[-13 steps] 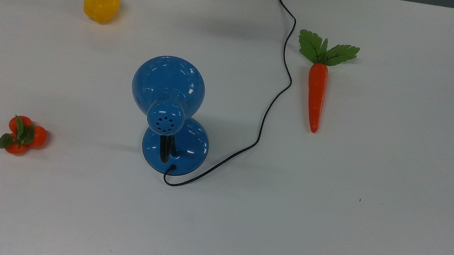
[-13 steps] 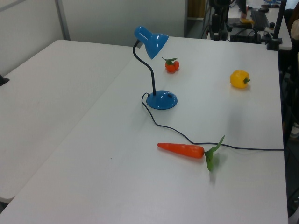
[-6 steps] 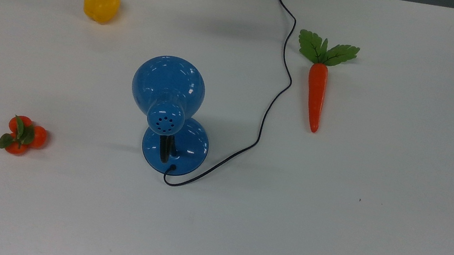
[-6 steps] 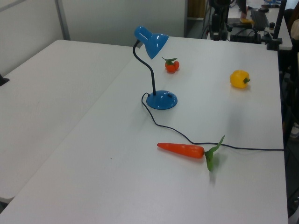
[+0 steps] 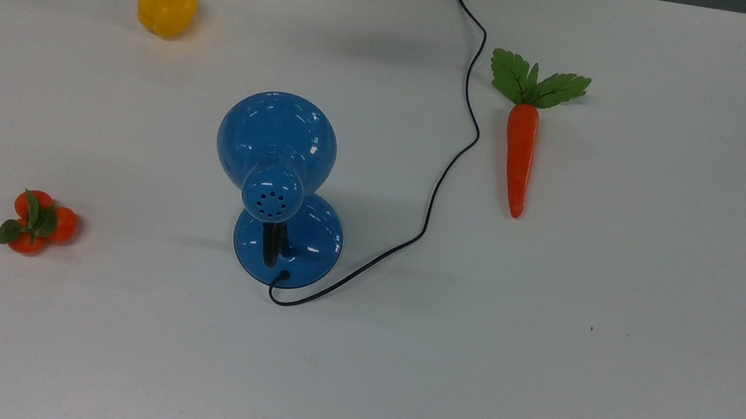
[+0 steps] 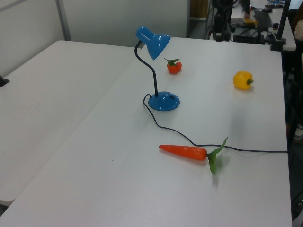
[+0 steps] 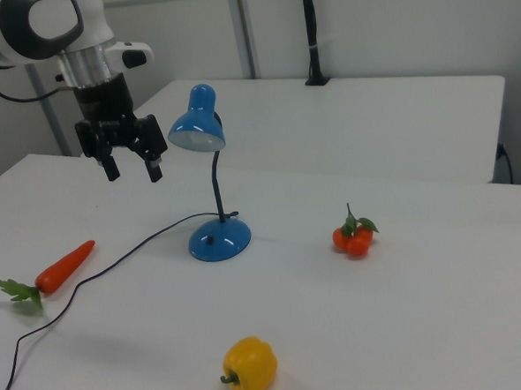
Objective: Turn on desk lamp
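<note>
Blue desk lamp (image 7: pixel 208 176) looks unlit, so nothing is done. Gripper (image 7: pixel 133 166) hangs wide and empty, up beside the shade, well apart from the base.

We lose the thin black cord (image 5: pixel 463 110) at the top view's upper edge, and the white robot arm (image 7: pixel 29 28) at the right view's left edge.

Top view overhead; left, right views oblique from opposite sides; all share desk lamp (image 5: pixel 275 177).
</note>
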Controlling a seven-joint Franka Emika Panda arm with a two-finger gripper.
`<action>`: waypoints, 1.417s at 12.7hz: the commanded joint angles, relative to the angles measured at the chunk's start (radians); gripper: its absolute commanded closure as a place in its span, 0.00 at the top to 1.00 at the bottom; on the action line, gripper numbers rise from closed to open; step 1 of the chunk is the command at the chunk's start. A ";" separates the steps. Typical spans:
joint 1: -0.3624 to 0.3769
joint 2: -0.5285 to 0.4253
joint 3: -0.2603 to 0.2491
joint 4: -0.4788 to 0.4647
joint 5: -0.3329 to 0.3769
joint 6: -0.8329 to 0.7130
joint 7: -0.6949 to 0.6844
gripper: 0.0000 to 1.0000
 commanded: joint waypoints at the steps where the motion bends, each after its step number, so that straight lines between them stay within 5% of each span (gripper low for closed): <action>1: 0.003 -0.001 -0.003 0.003 -0.002 0.002 -0.020 0.53; 4: 0.003 -0.001 -0.003 0.002 0.001 0.003 -0.022 0.03; 11: 0.003 0.003 -0.003 -0.007 0.004 0.005 -0.023 0.00; 18: -0.011 0.052 -0.001 -0.167 0.019 0.230 -0.013 0.00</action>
